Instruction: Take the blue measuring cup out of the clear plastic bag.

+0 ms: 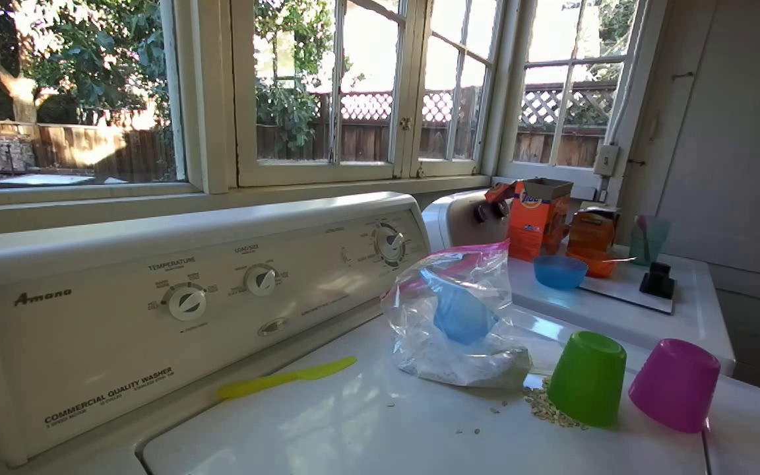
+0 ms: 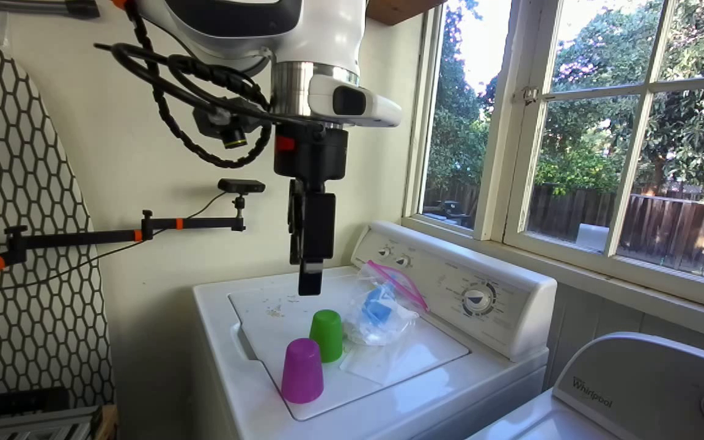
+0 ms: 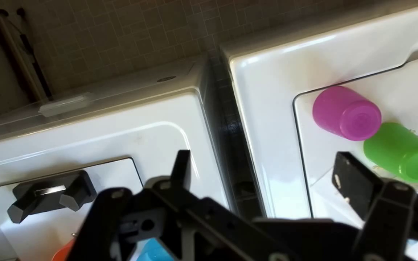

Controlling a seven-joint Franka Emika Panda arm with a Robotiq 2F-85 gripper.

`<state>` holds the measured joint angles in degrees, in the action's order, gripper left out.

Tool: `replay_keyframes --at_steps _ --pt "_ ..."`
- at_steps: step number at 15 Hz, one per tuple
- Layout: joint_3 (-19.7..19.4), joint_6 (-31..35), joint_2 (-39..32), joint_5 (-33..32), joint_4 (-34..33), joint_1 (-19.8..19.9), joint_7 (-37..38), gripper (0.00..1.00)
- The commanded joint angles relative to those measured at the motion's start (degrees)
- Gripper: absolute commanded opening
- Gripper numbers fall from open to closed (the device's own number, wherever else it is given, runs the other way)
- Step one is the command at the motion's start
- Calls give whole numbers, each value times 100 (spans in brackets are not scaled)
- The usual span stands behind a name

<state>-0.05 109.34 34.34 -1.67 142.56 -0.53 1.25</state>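
- At the left in an exterior view, a round magenta plastic tumbler (image 2: pixel 302 371) is set upside down on a white washing machine (image 2: pixel 450 385), likely so that it is kept steady by its wide rim.
- A little to the right, black robot fingers (image 2: pixel 310 282) are held up high, pointed down. In the wrist view they are seen spread wide, with nothing pinched. Perhaps they are kept up there so that nothing is bumped.
- Next, a round green plastic tumbler (image 2: pixel 326 336) is also turned upside down, near a clear, wrinkly plastic bag (image 2: pixel 379 333). Whether the bag is touched by it cannot be told.
- Farther right, the bag's pink rim seems to be left open at the top, so the inside could be reached.
- In the bag, the small, see-through, light-blue plastic measuring cup (image 2: pixel 377 305) is found tilted, not yet taken out. What looks like its handle is pointed up, so it could best be pinched there.
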Motion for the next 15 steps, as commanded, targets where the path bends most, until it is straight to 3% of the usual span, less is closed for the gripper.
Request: replay_keyframes --at_steps 1,8,12,15 --pt "184 -13 -16 -205 -24 184 391 100" --pt "723 292 -21 334 -121 -156 1369 100" --pt "950 738 -342 671 -347 -486 1353 100" --pt "981 638 -249 532 -330 -498 1314 100"
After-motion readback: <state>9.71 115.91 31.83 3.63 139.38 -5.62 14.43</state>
